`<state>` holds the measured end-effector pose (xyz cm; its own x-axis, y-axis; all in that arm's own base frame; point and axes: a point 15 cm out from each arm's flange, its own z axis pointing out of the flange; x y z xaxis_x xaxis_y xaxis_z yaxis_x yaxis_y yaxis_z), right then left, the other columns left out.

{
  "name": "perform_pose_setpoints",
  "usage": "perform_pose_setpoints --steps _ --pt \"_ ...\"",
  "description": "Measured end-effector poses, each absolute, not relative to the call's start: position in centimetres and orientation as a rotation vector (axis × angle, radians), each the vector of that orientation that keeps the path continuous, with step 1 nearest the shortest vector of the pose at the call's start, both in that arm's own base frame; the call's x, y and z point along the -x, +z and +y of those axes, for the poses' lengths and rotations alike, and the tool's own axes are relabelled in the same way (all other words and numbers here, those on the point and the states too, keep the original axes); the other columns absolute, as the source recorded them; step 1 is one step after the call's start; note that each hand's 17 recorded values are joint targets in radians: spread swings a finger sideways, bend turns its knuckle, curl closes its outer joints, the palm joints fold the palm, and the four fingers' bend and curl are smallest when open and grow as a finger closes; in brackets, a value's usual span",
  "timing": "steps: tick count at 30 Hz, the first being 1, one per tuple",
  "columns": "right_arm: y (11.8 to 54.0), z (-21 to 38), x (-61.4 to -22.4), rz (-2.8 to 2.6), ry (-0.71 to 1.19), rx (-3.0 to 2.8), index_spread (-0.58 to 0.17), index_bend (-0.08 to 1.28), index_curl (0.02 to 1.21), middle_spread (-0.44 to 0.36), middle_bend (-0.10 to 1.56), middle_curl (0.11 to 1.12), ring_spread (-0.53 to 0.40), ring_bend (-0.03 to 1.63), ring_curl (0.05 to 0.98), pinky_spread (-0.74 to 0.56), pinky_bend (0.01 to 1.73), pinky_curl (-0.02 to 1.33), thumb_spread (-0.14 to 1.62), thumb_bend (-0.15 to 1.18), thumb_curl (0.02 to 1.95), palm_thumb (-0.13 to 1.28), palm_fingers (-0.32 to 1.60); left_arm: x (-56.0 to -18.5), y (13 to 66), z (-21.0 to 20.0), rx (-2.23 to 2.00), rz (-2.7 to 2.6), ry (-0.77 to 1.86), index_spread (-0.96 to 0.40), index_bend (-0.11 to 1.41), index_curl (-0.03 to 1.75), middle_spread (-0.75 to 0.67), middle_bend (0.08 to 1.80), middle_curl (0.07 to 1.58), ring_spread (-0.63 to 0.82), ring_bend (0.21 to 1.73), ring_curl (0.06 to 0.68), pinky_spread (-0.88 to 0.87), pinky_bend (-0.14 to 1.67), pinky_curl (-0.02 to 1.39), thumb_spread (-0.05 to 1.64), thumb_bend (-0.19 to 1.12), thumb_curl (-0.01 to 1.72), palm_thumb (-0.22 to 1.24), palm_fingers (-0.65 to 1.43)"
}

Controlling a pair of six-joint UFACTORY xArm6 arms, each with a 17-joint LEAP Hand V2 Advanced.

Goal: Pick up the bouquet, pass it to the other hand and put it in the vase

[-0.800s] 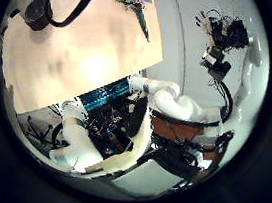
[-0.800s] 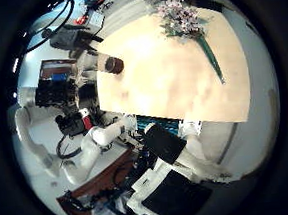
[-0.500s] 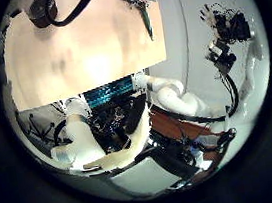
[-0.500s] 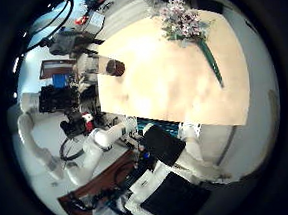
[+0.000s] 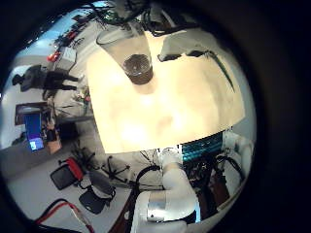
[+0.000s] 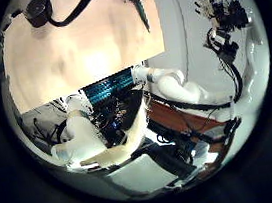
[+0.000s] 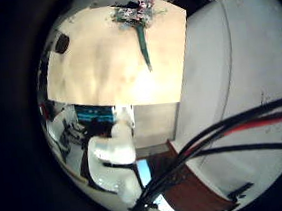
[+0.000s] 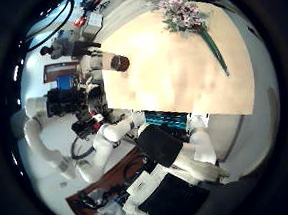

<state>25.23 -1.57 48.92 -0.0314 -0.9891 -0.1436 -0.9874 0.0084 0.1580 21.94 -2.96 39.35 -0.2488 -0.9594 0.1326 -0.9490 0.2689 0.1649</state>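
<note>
Only your palm cameras have shifted. The long-stemmed bouquet of small flowers (image 8: 182,12) still lies at the pale wooden table's (image 8: 182,79) edge, ungrasped. The round open-topped vase (image 8: 118,62) stands at another corner. Neither the left hand's nor the right hand's fingers show, so I cannot tell their spread.

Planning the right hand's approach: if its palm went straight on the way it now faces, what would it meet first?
Probably the bare table. It fills the middle of both right palm views, with the bouquet lying off to one side and the vase at the opposite edge. Depth is unclear; nothing shows in between.
</note>
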Motion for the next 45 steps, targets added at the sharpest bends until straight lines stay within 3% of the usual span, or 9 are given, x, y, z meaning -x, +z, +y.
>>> perform_pose_setpoints --steps 5,12,20,26,37,45 --pt "46.7 -6.3 -29.5 -2.435 -0.309 -1.999 -0.248 0.12 0.23 0.067 0.28 0.37 0.155 0.78 0.248 0.45 0.77 0.26 1.11 -0.03 0.33 0.3 0.3 -22.1 38.4 -3.6 -1.757 -2.326 -0.062 -0.16 0.19 0.4 0.06 0.22 0.38 0.21 0.66 0.156 0.31 0.74 -0.01 1.1 -0.02 0.3 0.17 0.36" --pt "40.6 -12.4 -34.8 -2.594 -0.329 -1.788 -0.168 0.14 0.22 0.087 0.35 0.39 0.099 0.87 0.267 0.44 0.82 0.25 1.09 -0.02 0.34 0.3 0.29 -22.4 37.8 -4.2 -1.739 -2.321 -0.053 -0.17 0.19 0.41 0.06 0.22 0.39 0.2 0.66 0.151 0.3 0.73 -0.01 1.11 -0.02 0.29 0.17 0.36" --pt "27.7 -13.8 -36.2 -2.641 -0.387 -1.637 -0.129 0.16 0.24 0.071 0.41 0.41 -0.007 0.95 0.29 0.36 0.86 0.24 1.08 -0.02 0.36 0.37 0.33 -23.3 38.1 -4.7 -1.752 -2.307 -0.029 -0.17 0.19 0.41 0.06 0.21 0.39 0.2 0.66 0.146 0.3 0.73 -0.01 1.11 -0.02 0.29 0.17 0.36" --pt "21.9 -13.1 -36.0 -2.628 -0.411 -1.611 -0.132 0.18 0.28 0.043 0.44 0.42 -0.064 0.98 0.301 0.32 0.86 0.22 1.07 -0.02 0.37 0.4 0.34 -23.4 37.9 -5.5 -1.741 -2.304 -0.037 -0.16 0.19 0.41 0.06 0.22 0.4 0.2 0.66 0.144 0.3 0.73 -0.01 1.11 -0.02 0.29 0.17 0.37" --pt "16.6 -13.7 -36.1 -2.6 -0.431 -1.58 -0.128 0.17 0.31 -0.008 0.57 0.48 -0.13 1.01 0.318 0.25 0.87 0.18 1.07 -0.03 0.38 0.43 0.38 -23.1 37.9 -6.0 -1.737 -2.304 -0.036 -0.16 0.19 0.41 0.06 0.21 0.4 0.2 0.66 0.141 0.3 0.73 -0.01 1.11 -0.02 0.29 0.17 0.37" --pt "15.3 -13.8 -35.8 -2.589 -0.434 -1.574 -0.127 0.19 0.34 -0.034 0.59 0.5 -0.145 1.03 0.332 0.21 0.9 0.15 1.07 -0.02 0.38 0.44 0.37 -23.0 38.0 -5.9 -1.741 -2.305 -0.041 -0.16 0.19 0.42 0.06 0.21 0.41 0.2 0.67 0.143 0.28 0.73 -0.01 1.12 -0.02 0.29 0.17 0.37"
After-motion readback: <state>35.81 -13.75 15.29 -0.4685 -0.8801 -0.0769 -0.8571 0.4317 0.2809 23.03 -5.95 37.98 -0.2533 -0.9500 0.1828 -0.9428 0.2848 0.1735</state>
